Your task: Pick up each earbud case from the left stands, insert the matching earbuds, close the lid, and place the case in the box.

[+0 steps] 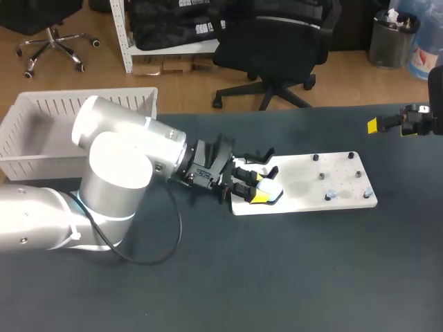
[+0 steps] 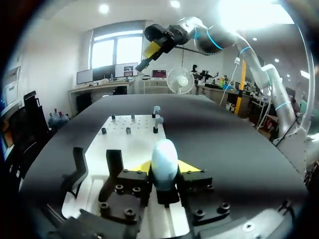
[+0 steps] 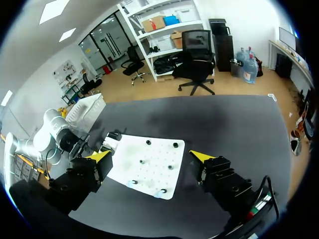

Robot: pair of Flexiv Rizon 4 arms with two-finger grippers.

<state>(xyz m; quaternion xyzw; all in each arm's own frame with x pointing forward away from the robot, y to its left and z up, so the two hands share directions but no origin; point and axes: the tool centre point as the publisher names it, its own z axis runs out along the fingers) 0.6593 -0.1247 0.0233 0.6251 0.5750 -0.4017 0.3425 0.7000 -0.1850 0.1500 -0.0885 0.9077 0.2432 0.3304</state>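
A white earbud case [image 2: 164,158] stands between my left gripper's [image 2: 166,168] yellow fingertips [image 2: 144,166], which press it from both sides. In the head view the earbud case [image 1: 269,185] and my left gripper [image 1: 257,191] are at the left end of the white board [image 1: 304,200], beside the black stands [image 2: 79,168]. Two pale earbuds [image 1: 331,196] sit on pegs at the board's right end, ahead of the left gripper. My right gripper [image 1: 391,126] hangs open high over the table's far right, and in its own view the right gripper [image 3: 150,156] has nothing between its fingers.
A white slatted box [image 1: 41,131] stands at the table's back left, behind my left arm. Several black pegs [image 1: 321,176] stick up from the board. Dark table top lies in front of the board.
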